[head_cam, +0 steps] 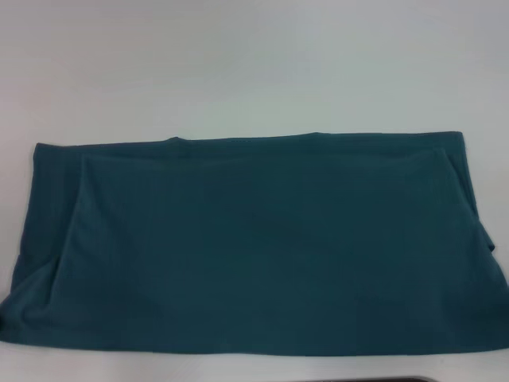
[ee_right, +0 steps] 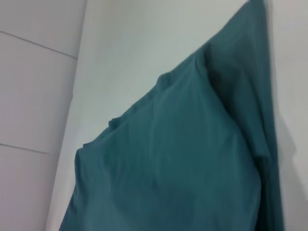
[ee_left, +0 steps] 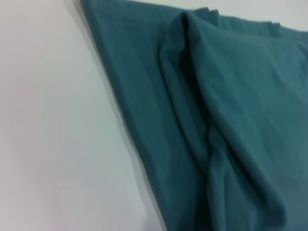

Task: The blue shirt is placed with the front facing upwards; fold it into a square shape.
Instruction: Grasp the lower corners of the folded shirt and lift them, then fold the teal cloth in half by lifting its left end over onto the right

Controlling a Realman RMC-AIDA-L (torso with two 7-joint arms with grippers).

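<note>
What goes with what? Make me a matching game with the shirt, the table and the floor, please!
Things:
1. blue shirt
2. table
3. floor

Descriptions:
A. pale tiles with thin lines, seen past the table's edge in the right wrist view
B. plain teal, folded into a wide band, no letters showing
C. white and flat, lying under the cloth

Pairs: 1-B, 2-C, 3-A
</note>
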